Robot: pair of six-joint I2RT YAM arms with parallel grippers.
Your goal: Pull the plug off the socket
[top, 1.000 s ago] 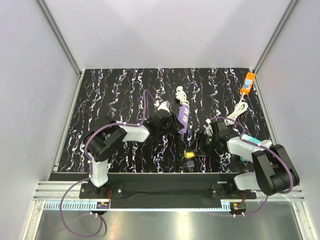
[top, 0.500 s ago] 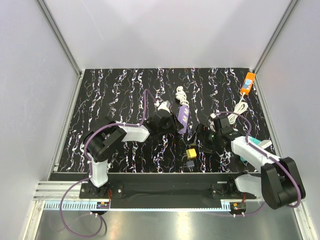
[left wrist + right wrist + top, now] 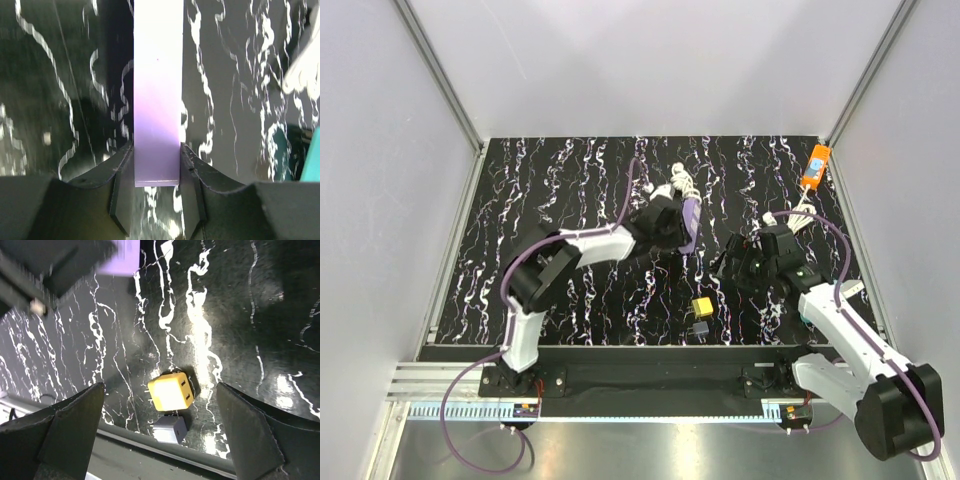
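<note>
Near the middle of the worktop, the left pincer is clamped on one end of the purple socket strip, probably to move it. The right pincer hangs spread wide above the yellow plug, which lies loose beside a grey plug, apart from the strip.

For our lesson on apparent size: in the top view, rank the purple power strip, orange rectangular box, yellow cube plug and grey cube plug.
1. purple power strip
2. orange rectangular box
3. yellow cube plug
4. grey cube plug, clearly smaller than the yellow one
</note>
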